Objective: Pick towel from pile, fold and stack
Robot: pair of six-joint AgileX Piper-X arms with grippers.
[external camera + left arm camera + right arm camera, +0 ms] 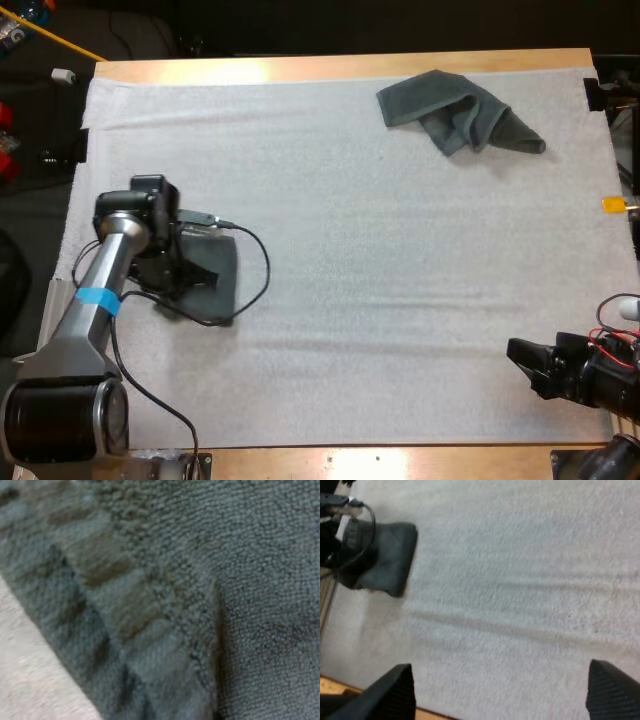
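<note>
Folded towel (222, 268) under left arm (122, 238) — grip: cannot tell; right fingers (395, 692) apart, empty.

Lower left of frame: left arm (112, 252), a silver-grey tubular link with a band of light blue tape (97, 298), a dark cylindrical base joint (60, 418) and a black wrist block (150, 195). Lower right: black angular right gripper (515, 355); its two black fingers (395, 692) are wedge-shaped, seemingly matte-textured.
</note>
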